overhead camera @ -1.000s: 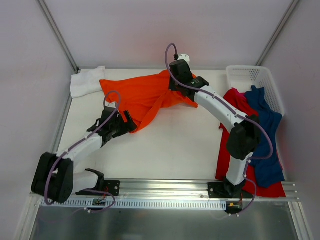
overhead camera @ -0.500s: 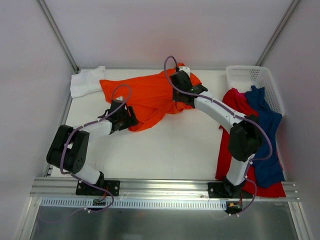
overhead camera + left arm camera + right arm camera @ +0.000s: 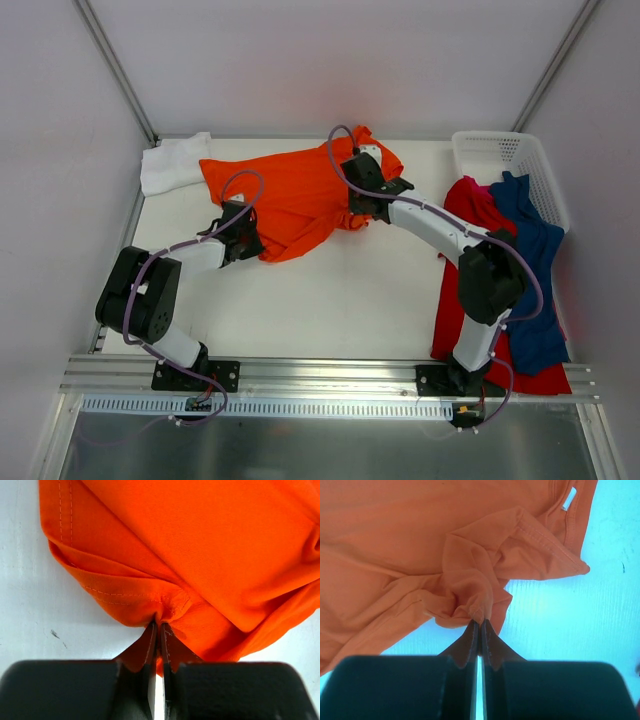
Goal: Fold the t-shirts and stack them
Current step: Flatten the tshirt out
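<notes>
T-shirts: one folded, none stacked; work stands at the second garment.

I find the orange t-shirt (image 3: 290, 190) lying crumpled on the far middle of the counter (image 3: 330, 290). The left jaws are clenched on a bunched edge beside a stitched hem on its near side, and the right jaws are clenched on a gathered pinch of cloth not far from the collar. The white t-shirt (image 3: 172, 163) sits folded in the far left corner, just beside the orange one. The red t-shirt (image 3: 452, 300) and the dark blue t-shirt (image 3: 535, 265) lie heaped along the right edge, blue over red, with their far ends at the basket (image 3: 500, 150). In my judgement the orange shirt must be drawn flat before any fold, and three shirts remain outstanding.
</notes>
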Tool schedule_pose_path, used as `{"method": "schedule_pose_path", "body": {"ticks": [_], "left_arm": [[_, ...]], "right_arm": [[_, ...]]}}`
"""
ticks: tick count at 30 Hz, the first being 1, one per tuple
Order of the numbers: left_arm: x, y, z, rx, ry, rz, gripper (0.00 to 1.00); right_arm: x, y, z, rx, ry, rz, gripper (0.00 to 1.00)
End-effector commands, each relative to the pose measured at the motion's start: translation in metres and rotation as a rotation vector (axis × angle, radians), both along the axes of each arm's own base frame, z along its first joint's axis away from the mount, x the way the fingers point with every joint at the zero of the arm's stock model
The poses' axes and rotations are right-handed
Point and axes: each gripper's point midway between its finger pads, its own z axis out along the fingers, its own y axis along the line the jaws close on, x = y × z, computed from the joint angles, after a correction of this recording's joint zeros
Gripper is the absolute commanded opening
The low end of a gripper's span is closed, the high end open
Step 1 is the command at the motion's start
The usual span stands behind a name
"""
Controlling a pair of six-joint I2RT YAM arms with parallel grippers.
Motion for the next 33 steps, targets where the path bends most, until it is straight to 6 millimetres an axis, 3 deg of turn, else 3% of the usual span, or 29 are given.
{"method": "schedule_pose_path", "body": {"ticks": [1,7,8,10,11,12,13,14,18,19,21,22,24,25,27,29,30,31,32,33], "left_arm": [[-0.002,0.010,0.003,0.057,0.013,0.029,0.00],[-0.010,0.026,0.034,0.114,-0.020,0.054,0.00],[-0.010,0.029,0.051,0.115,-0.064,0.060,0.00],[-0.019,0.037,0.066,0.141,-0.075,0.058,0.00],[-0.018,0.041,0.091,0.141,-0.139,0.071,0.00],[-0.022,0.045,0.099,0.151,-0.155,0.082,0.00],[-0.025,0.048,0.111,0.150,-0.183,0.102,0.00],[-0.033,0.046,0.129,0.140,-0.236,0.100,0.00],[-0.053,0.042,0.168,0.051,-0.329,0.106,0.00],[-0.058,0.042,0.189,0.011,-0.386,0.108,0.00],[-0.070,0.042,0.206,-0.017,-0.417,0.090,0.00],[-0.078,0.043,0.229,-0.047,-0.480,0.084,0.00],[-0.089,0.040,0.248,-0.082,-0.530,0.041,0.00],[-0.102,0.033,0.270,-0.128,-0.597,-0.028,0.00],[-0.118,0.027,0.293,-0.172,-0.665,-0.093,0.00],[-0.144,0.019,0.329,-0.232,-0.773,-0.195,0.00],[-0.152,0.018,0.340,-0.246,-0.805,-0.219,0.00],[-0.168,0.020,0.364,-0.263,-0.878,-0.247,0.00],[-0.181,0.016,0.375,-0.283,-0.908,-0.299,0.00],[-0.190,0.016,0.386,-0.286,-0.944,-0.322,0.00]], "right_arm": [[-0.002,-0.009,0.035,0.037,-0.084,-0.022,0.00],[-0.019,-0.025,0.047,0.033,-0.103,-0.036,0.00],[-0.024,-0.030,0.050,0.025,-0.101,-0.037,0.00],[-0.035,-0.040,0.064,0.024,-0.126,-0.044,0.01],[-0.041,-0.046,0.067,0.020,-0.128,-0.048,0.00],[-0.046,-0.050,0.073,0.020,-0.138,-0.050,0.00],[-0.055,-0.058,0.087,0.030,-0.170,-0.053,0.01],[-0.062,-0.064,0.091,0.022,-0.170,-0.052,0.00],[-0.097,-0.084,0.122,0.047,-0.227,-0.043,0.01],[-0.108,-0.090,0.138,0.079,-0.263,-0.035,0.01],[-0.126,-0.089,0.148,0.097,-0.267,0.035,0.01],[-0.134,-0.088,0.156,0.115,-0.281,0.066,0.00],[-0.159,-0.089,0.177,0.159,-0.316,0.152,0.01],[-0.169,-0.090,0.182,0.173,-0.319,0.182,0.01],[-0.194,-0.092,0.210,0.247,-0.380,0.271,0.00],[-0.220,-0.084,0.228,0.343,-0.395,0.393,0.01],[-0.238,-0.091,0.250,0.409,-0.452,0.433,0.01],[-0.257,-0.086,0.261,0.468,-0.457,0.519,0.00],[-0.270,-0.088,0.272,0.505,-0.480,0.565,0.00],[-0.298,-0.090,0.294,0.564,-0.532,0.680,0.01]]}}
